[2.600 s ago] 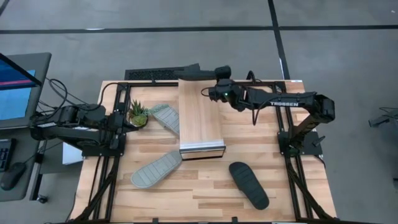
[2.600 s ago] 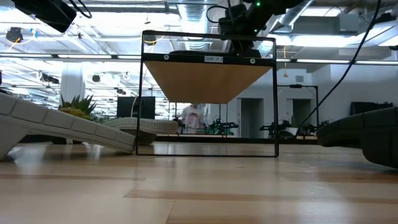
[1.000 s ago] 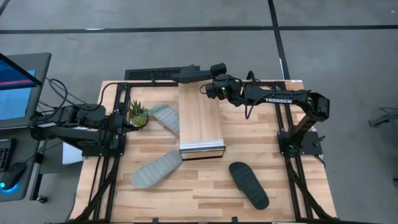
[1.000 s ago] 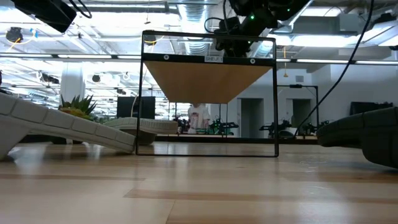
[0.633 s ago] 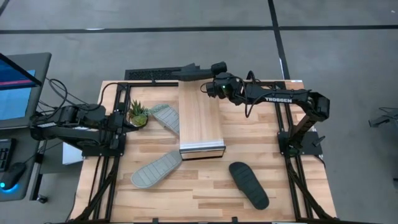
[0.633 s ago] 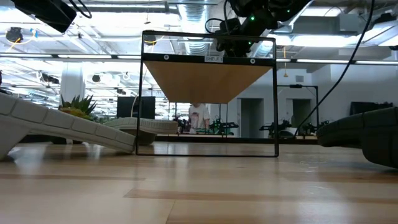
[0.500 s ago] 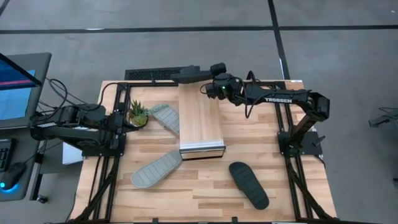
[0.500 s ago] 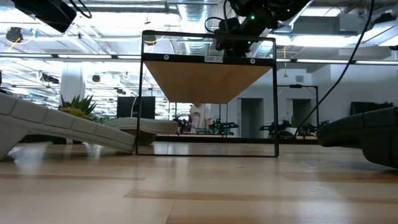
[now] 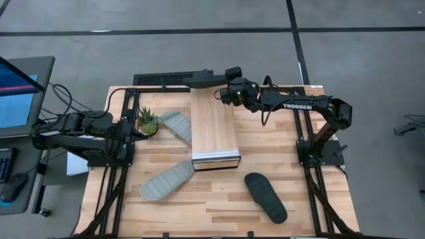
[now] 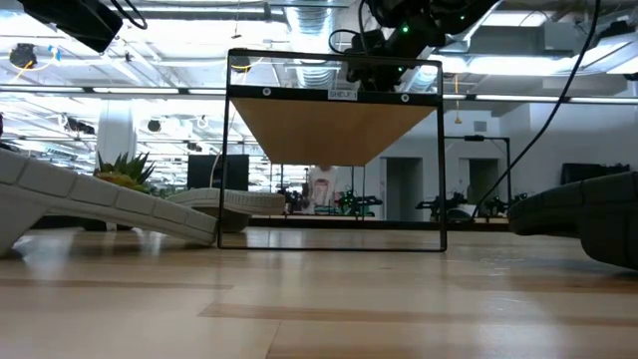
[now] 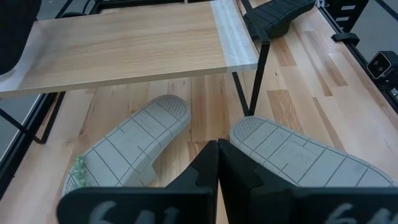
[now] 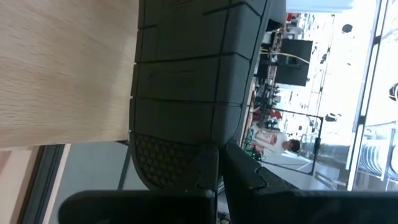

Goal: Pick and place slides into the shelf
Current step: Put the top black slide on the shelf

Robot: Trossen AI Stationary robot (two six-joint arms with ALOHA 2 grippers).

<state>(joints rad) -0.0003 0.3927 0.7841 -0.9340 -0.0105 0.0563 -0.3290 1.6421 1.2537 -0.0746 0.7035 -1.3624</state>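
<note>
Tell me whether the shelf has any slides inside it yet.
Empty. The low view looks straight through the shelf to the room behind, with nothing on its floor; the right pincer holds a black slide at its far end.

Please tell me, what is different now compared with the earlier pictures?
The right gripper, shut on a black slide, has barely moved and still holds it at the shelf's far end. The left gripper, the grey-green slides and the other black slide stayed put.

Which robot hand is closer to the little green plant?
The left one. The left gripper sits right beside the plant at the table's left side. The right gripper is across the shelf, at its far end, shut on a black slide.
</note>
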